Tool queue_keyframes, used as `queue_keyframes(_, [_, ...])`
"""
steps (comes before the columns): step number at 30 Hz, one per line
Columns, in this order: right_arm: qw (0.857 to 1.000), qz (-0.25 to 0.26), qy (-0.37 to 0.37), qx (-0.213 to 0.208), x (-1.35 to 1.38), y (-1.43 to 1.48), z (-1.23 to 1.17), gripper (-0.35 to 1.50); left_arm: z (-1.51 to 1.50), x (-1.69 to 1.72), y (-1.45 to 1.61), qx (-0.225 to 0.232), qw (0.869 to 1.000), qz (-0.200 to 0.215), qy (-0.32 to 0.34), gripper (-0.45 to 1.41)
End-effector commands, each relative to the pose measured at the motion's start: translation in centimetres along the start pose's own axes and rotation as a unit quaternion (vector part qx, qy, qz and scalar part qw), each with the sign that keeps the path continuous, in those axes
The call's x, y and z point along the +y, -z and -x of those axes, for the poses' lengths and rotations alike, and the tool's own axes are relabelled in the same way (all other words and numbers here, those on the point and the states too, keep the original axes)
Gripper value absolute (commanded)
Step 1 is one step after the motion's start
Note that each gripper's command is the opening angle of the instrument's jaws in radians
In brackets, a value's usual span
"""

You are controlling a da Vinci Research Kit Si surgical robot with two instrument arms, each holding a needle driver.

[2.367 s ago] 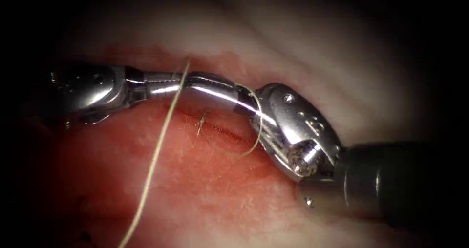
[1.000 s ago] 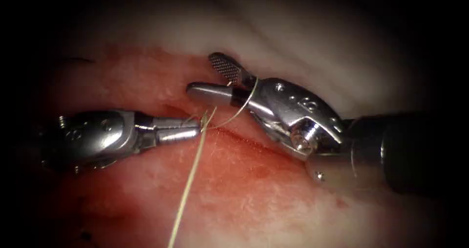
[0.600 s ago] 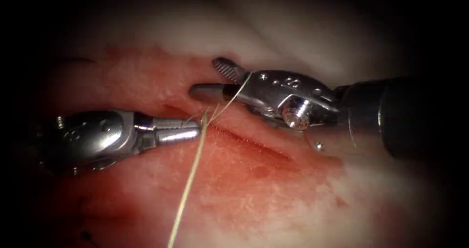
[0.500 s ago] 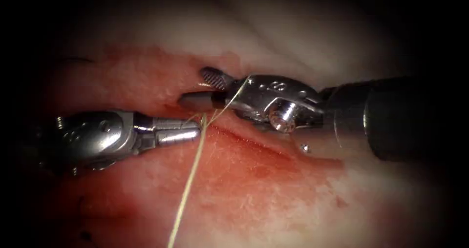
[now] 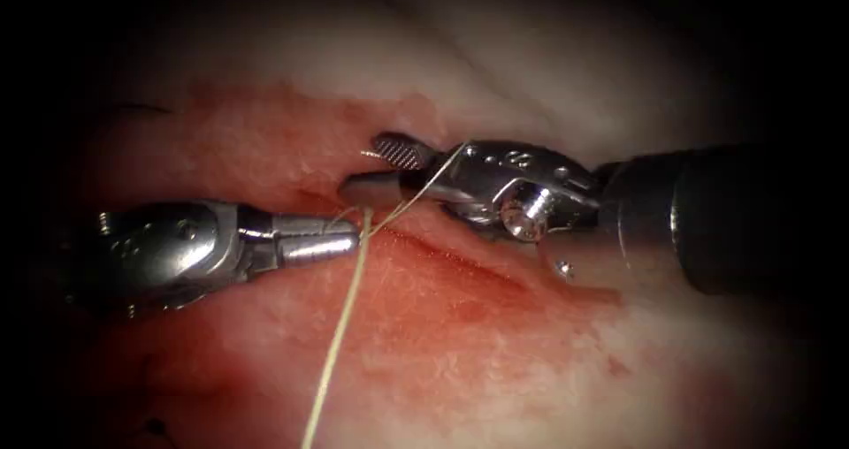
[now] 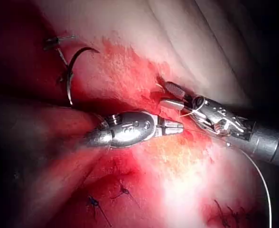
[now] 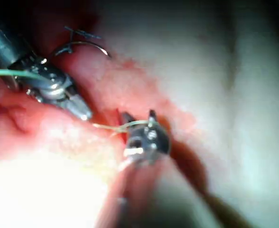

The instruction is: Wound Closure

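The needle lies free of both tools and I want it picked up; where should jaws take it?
Probably the needle's mid-curve, approached from the concave side facing the left tool: the arc there lies exposed on the tissue, clear of its tip.

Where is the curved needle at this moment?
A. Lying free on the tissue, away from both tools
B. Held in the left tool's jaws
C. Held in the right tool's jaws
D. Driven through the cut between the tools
A: the curved needle lies on the tissue, apart from the left tool and the right tool.
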Motion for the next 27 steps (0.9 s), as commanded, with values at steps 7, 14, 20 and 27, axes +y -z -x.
queue_keyframes(7, [1.000,0.013,0.004,0.004,0.08,-0.11,0.05,0.61,0.08,0.02,-0.04,0.000,1.000,0.002,0.001,-0.35])
queue_keyframes(14, [1.000,0.022,0.012,-0.009,0.20,-0.24,0.18,0.61,0.08,0.02,-0.05,-0.001,1.000,0.003,0.001,-0.35])
queue_keyframes(20, [0.999,0.015,0.012,-0.026,0.25,-0.30,0.28,0.61,0.06,0.03,-0.06,-0.002,1.000,0.005,0.002,-0.35])
queue_keyframes(27, [0.998,-0.034,-0.014,-0.044,0.10,-0.32,0.35,-0.35,0.02,0.02,-0.04,-0.002,1.000,0.008,0.004,-0.35])
